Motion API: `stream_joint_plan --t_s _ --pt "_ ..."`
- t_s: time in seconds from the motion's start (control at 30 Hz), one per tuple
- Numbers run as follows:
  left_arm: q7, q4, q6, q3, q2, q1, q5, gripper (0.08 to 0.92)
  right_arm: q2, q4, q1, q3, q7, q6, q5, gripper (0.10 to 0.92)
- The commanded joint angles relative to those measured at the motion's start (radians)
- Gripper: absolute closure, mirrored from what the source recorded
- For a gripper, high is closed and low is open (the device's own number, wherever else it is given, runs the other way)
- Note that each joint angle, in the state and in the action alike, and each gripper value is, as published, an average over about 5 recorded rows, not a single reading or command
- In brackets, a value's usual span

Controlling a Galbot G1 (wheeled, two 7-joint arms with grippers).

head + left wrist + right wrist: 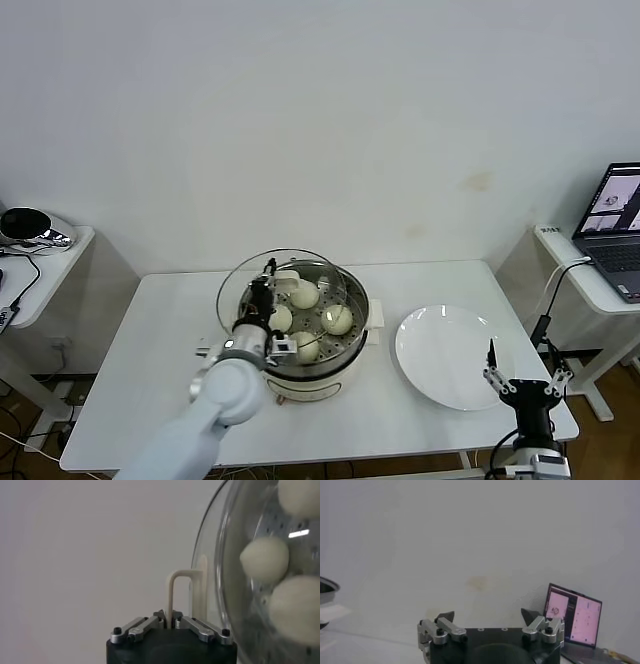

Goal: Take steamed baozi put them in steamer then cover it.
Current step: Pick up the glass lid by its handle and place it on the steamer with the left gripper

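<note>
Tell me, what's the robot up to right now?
Left end effector shut on glass lid's handle, lid tilted over steamer. Four baozi inside. Right end effector open, idle near white plate. Nothing blocking.

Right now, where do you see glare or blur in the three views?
Head view: even light, with soft reflections on the glass cover held by the left gripper. Left wrist view: a bright glint on the steamer, and the baozi look soft behind the glass. Right wrist view: the laptop screen glows, its content unreadable.
</note>
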Motion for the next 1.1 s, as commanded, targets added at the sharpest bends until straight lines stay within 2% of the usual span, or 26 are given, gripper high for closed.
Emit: stream_joint_plan --t_s 0.03,1.1 --pt "0.025 0.088 0.016 0.095 -0.089 -0.068 0.063 0.851 0.010 -0.012 0.011 -0.010 0.002 -0.003 -0.010 0.203" --pt "0.031 0.040 -0.001 0.045 -0.090 0.019 0.095 0.851 0.008 -0.029 0.013 -0.023 0.000 0.003 -0.019 0.203"
